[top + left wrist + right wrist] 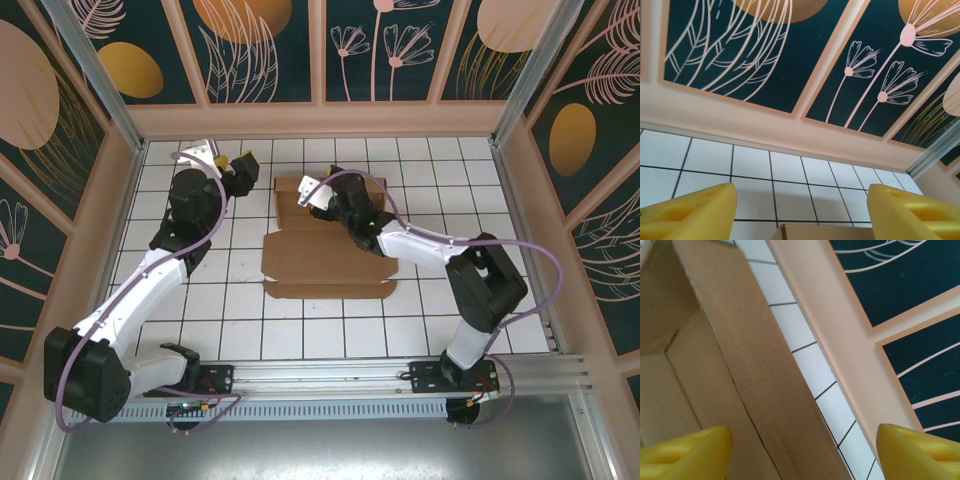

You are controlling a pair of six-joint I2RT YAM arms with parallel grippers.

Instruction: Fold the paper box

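Both left fingers (pixel 687 212) and right fingers (pixel 682 452) gape empty; paper box (pixel 325 265) lies widthwise, lid nearward.

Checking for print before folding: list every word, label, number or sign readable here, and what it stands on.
None can be read.
The paper box is plain brown cardboard with no print on the faces in view.
The wall panels carry only plant drawings.
The small board near the left arm's base is too small to read.
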